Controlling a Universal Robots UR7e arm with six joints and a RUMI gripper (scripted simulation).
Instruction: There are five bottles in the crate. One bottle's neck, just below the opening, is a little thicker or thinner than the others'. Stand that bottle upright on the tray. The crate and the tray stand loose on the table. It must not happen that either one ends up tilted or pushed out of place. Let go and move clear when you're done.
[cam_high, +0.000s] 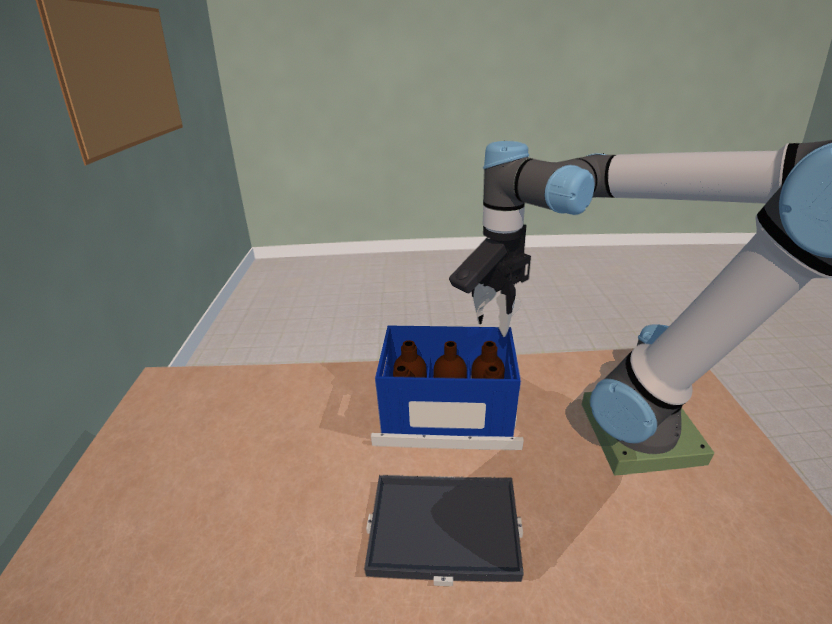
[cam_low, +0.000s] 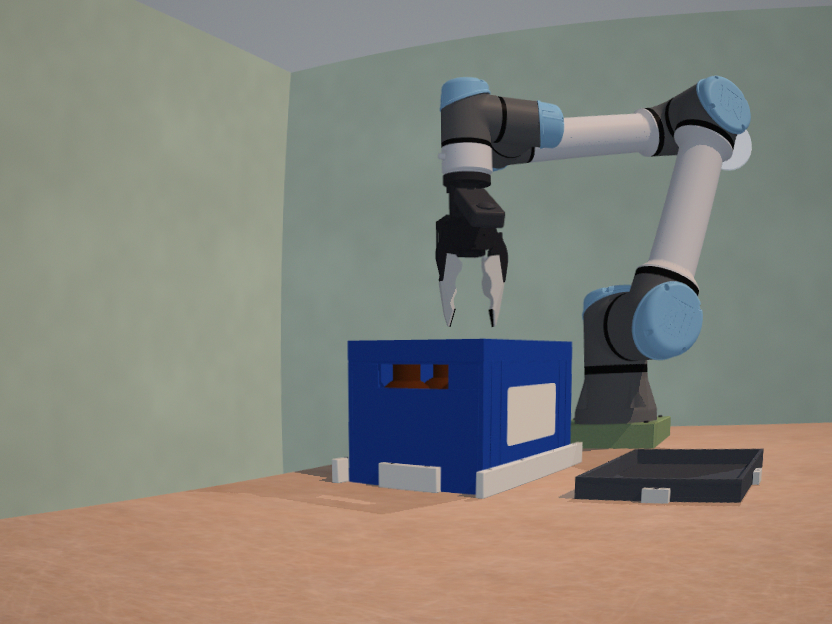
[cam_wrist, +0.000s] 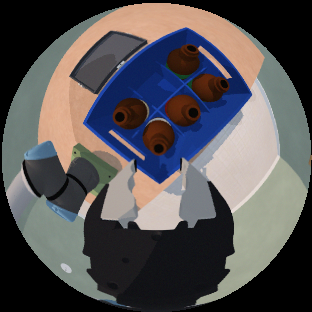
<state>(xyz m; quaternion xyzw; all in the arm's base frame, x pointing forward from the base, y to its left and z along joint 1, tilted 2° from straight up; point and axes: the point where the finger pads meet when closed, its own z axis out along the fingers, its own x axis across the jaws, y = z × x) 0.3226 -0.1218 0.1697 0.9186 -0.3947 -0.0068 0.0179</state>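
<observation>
Blue crate (cam_high: 446, 389) (cam_low: 416, 429) (cam_wrist: 100, 117), upright on the counter (cam_high: 268, 470) (cam_low: 403, 570); contents, five brown bottles, three in the far row, two in the near. Odd neck: not distinguishable at this scale. Dark tray (cam_high: 416, 510) (cam_low: 614, 488) (cam_wrist: 100, 65), level, on the near side; no bottle aboard. Gripper (cam_high: 492, 327) (cam_low: 471, 325) (cam_wrist: 158, 159): fingers partly apart, nothing between them, above the crate's far right part. Nearest candidate, by judgement: far right bottle (cam_high: 482, 364) (cam_wrist: 159, 135). Step in hand, presumably: approach before grasping. Next move requires confirming the odd neck, centring over it, descending straight, and lifting clear without dragging the crate.
</observation>
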